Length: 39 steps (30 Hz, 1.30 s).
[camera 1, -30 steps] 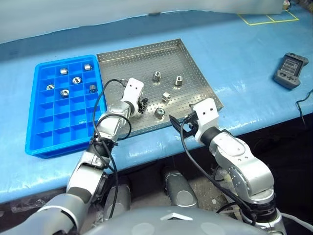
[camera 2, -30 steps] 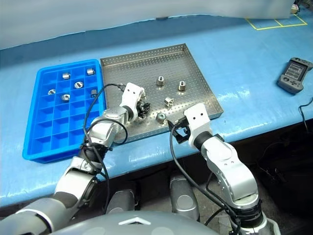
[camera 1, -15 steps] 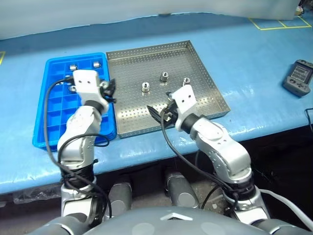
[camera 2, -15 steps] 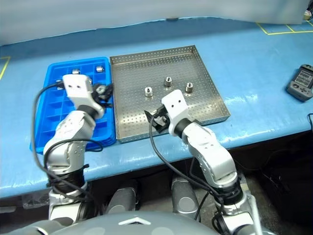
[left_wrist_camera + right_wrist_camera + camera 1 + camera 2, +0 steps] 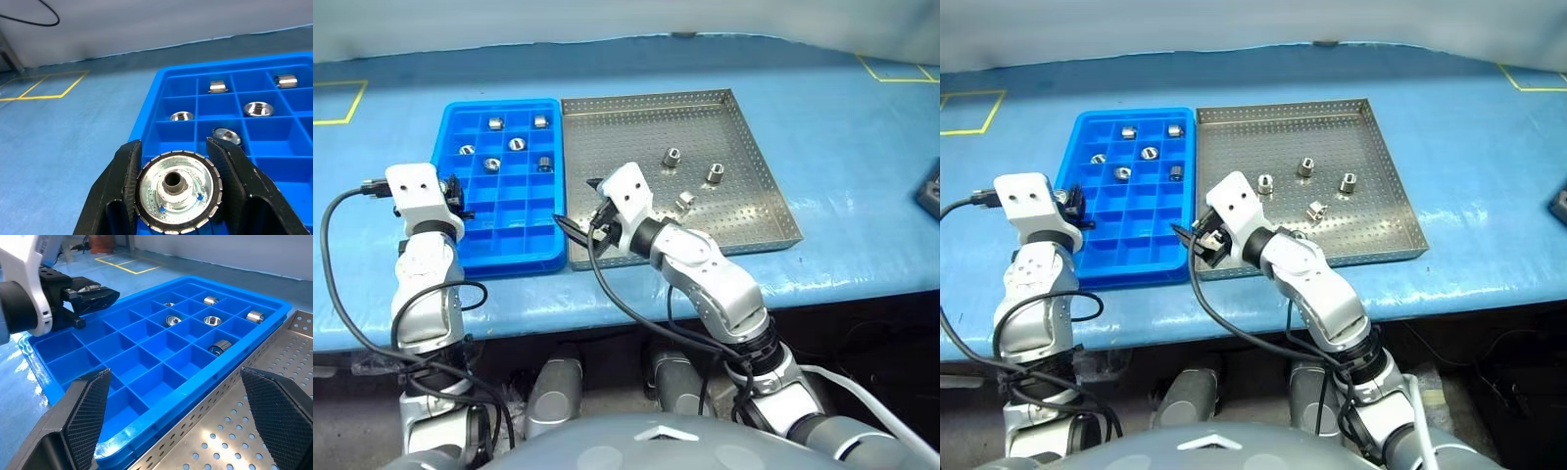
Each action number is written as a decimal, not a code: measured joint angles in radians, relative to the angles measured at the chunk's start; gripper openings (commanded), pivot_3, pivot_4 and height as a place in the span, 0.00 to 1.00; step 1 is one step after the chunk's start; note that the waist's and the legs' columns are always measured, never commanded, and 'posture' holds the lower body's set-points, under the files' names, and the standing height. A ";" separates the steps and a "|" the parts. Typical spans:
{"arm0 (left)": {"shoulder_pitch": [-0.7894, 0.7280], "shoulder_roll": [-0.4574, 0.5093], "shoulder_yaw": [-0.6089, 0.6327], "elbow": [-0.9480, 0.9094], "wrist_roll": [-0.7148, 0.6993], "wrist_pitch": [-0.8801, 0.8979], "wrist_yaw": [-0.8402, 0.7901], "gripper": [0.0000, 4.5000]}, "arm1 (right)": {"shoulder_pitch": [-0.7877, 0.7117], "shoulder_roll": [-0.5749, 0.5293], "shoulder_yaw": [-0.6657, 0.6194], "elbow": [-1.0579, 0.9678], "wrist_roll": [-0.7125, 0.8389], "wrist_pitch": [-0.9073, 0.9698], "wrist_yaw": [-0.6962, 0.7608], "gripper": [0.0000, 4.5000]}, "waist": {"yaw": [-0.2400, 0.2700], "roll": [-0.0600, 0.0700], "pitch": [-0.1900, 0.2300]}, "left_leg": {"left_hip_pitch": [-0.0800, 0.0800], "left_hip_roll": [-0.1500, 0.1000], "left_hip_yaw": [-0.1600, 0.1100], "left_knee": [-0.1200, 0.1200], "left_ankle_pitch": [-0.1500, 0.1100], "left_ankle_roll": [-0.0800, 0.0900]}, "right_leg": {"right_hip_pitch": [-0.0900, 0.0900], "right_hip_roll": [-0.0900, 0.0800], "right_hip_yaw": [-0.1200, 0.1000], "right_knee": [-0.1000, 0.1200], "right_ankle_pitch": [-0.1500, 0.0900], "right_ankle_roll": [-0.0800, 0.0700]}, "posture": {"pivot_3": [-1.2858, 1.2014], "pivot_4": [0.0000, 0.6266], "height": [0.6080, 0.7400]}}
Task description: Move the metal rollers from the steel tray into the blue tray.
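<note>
Six rollers already sit in the far compartments of the blue tray (image 5: 499, 186), each in its own square. A seventh roller (image 5: 177, 191) is pinched between the fingers of the left gripper (image 5: 178, 188), which hangs at the tray's outer edge, just over its left rim, so by my reckoning it is about to be dropped into a free compartment. Five more rollers are left on the steel tray (image 5: 1371, 137): one (image 5: 1305, 167) toward the middle, one (image 5: 1349, 181) to its right, one (image 5: 1317, 210) lying nearer the front, and two (image 5: 1264, 183) just behind the right arm. I'd judge the job a little past halfway.

The right gripper (image 5: 181, 416) is empty with its jaws spread wide, poised over the seam where the two trays meet at the front.

The rollers are short, bright silver cylinders with a hole through the middle; the held one shows a finely ridged rim and a dished face. The blue tray is glossy moulded plastic, a grid of small square pockets with thin walls. The steel tray is dull grey sheet metal, square, with low upright walls and a base peppered with tiny holes. Both rest on a worktop (image 5: 842, 127) covered in smooth blue sheeting.
</note>
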 measured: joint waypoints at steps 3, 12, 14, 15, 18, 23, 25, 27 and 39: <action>-0.042 0.021 0.003 0.105 0.004 -0.036 0.000 0.40 | 0.008 -0.007 0.000 -0.001 -0.003 0.000 0.000 1.00 | 0.002 0.000 0.000 | 0.000 0.000 0.000 0.000 0.000 0.000 | 0.000 0.000 0.000 0.000 0.000 0.000 | 0.58 0.24 1.00; -0.154 0.065 -0.009 0.376 0.007 -0.149 -0.001 0.40 | 0.035 -0.016 -0.005 -0.010 -0.015 0.004 -0.011 1.00 | -0.003 0.000 0.000 | 0.000 0.000 0.000 -0.001 0.000 0.000 | 0.000 0.000 0.000 0.000 0.002 0.002 | 0.56 0.24 1.00; -0.174 0.070 -0.014 0.415 0.008 -0.165 -0.001 0.40 | 0.041 -0.018 -0.006 -0.011 -0.019 0.005 -0.016 1.00 | -0.008 0.000 0.000 | 0.000 0.000 0.000 -0.001 0.000 0.000 | 0.000 0.000 0.000 0.000 0.002 0.002 | 0.55 0.24 1.00; -0.185 0.071 -0.017 0.436 0.008 -0.175 -0.001 0.48 | 0.041 -0.017 -0.006 -0.013 -0.020 0.005 -0.020 1.00 | -0.011 0.000 0.000 | 0.000 0.000 0.000 -0.001 0.000 0.000 | 0.000 0.000 0.000 0.000 0.002 0.003 | 0.55 0.24 1.00; -0.206 0.072 -0.017 0.475 0.008 -0.190 0.000 0.71 | 0.046 -0.017 -0.008 -0.023 -0.022 0.005 -0.024 1.00 | -0.018 0.000 0.000 | 0.000 0.000 0.000 -0.001 0.000 0.000 | 0.000 0.000 0.000 0.000 0.002 0.003 | 0.55 0.24 1.00; -0.217 0.069 -0.023 0.471 0.003 -0.202 -0.001 0.99 | 0.048 -0.021 -0.022 -0.038 -0.025 0.007 -0.029 1.00 | -0.023 0.000 0.000 | 0.000 0.000 0.000 -0.001 0.000 0.000 | 0.000 0.000 0.000 0.000 0.002 0.003 | 0.54 0.24 1.00; -0.216 0.056 -0.030 0.410 -0.010 -0.196 -0.008 0.99 | 0.053 -0.025 -0.026 -0.045 -0.026 0.010 -0.031 1.00 | -0.022 -0.001 0.000 | -0.001 0.000 0.000 -0.001 0.000 0.000 | 0.000 -0.001 0.000 0.000 0.002 0.003 | 0.54 0.24 1.00; -0.216 0.045 -0.042 0.320 -0.033 -0.183 -0.035 0.99 | 0.064 -0.026 -0.029 -0.055 -0.026 0.018 -0.033 1.00 | -0.021 -0.001 0.000 | -0.001 0.000 0.000 -0.001 0.000 0.000 | 0.000 -0.001 0.000 0.000 0.002 0.003 | 0.54 0.24 1.00; -0.244 0.019 -0.299 0.123 -0.151 -0.040 -0.318 0.99 | 0.202 -0.149 -0.188 -0.142 -0.026 0.072 -0.065 1.00 | -0.044 -0.001 0.000 | 0.000 -0.001 0.000 -0.001 0.000 0.000 | 0.000 -0.001 0.000 0.000 0.001 0.002 | 0.51 0.24 1.00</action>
